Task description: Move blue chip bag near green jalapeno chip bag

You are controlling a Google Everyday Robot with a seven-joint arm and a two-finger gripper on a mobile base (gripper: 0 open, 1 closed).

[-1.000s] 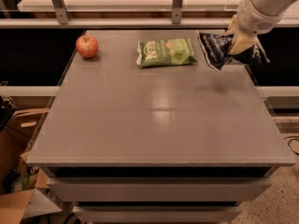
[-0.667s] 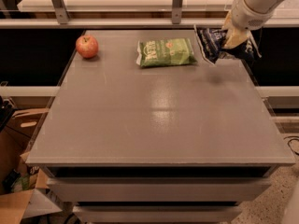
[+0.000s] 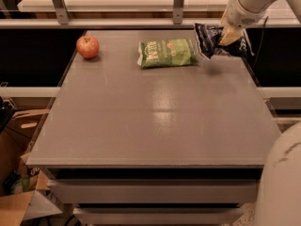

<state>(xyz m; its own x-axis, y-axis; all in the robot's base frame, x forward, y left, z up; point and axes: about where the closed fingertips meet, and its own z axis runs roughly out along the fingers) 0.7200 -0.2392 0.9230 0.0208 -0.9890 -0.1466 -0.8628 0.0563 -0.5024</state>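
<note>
The green jalapeno chip bag (image 3: pixel 167 52) lies flat on the grey table (image 3: pixel 160 112) at the back middle. The blue chip bag (image 3: pixel 209 39), dark navy and crinkled, hangs tilted just right of the green bag, lifted a little above the table with its shadow below. My gripper (image 3: pixel 227 36) comes down from the upper right on a white arm and is opening around the blue bag's right part. A small gap separates the two bags.
A red apple (image 3: pixel 88 46) sits at the table's back left. A rail with metal posts (image 3: pixel 178 4) runs behind the table. Cardboard boxes (image 3: pixel 19 173) stand on the floor at the left. A white robot part (image 3: pixel 282 182) fills the lower right corner.
My gripper has carried the blue chip bag leftward, closer to the green bag. The green bag and apple have not moved.
</note>
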